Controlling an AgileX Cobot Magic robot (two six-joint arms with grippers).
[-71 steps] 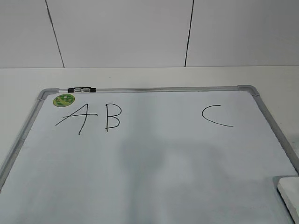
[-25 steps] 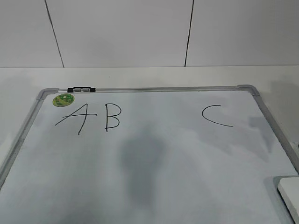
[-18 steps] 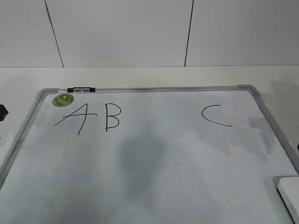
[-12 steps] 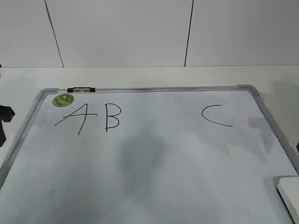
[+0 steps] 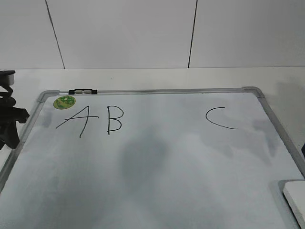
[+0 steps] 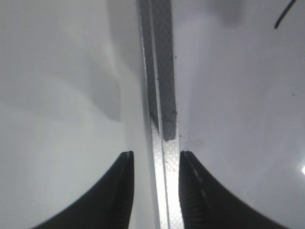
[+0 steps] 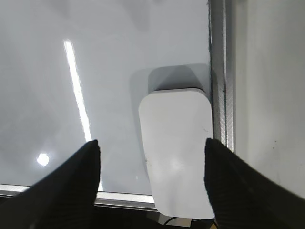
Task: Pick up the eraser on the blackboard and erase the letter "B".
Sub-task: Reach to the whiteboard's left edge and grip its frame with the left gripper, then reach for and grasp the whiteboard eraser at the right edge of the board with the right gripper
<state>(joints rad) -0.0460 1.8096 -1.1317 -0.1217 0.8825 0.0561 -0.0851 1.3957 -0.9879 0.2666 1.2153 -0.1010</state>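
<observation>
The blackboard point(image 5: 157, 167) lies flat, white with a grey frame. The letter "B" point(image 5: 115, 119) is drawn at its upper left. The white eraser point(image 5: 295, 200) lies at the board's near right corner, cut off by the picture's edge. In the right wrist view the eraser point(image 7: 176, 152) lies on the board beside the frame. My right gripper point(image 7: 151, 144) is open wide above it, one jaw on each side. My left gripper point(image 5: 8, 119) hangs at the board's left edge. In the left wrist view it point(image 6: 155, 157) is open and empty, astride the frame point(image 6: 162, 71).
A slanted "A" point(image 5: 76, 119) stands left of the "B" and a "C" point(image 5: 220, 118) far to its right. A green sticker point(image 5: 65, 101) and a black-and-clear clip point(image 5: 83, 91) sit at the top left. A white wall rises behind the table.
My left arm has come into the exterior view from the left edge and now hangs by the board's frame. The eraser and the letters have not moved.
</observation>
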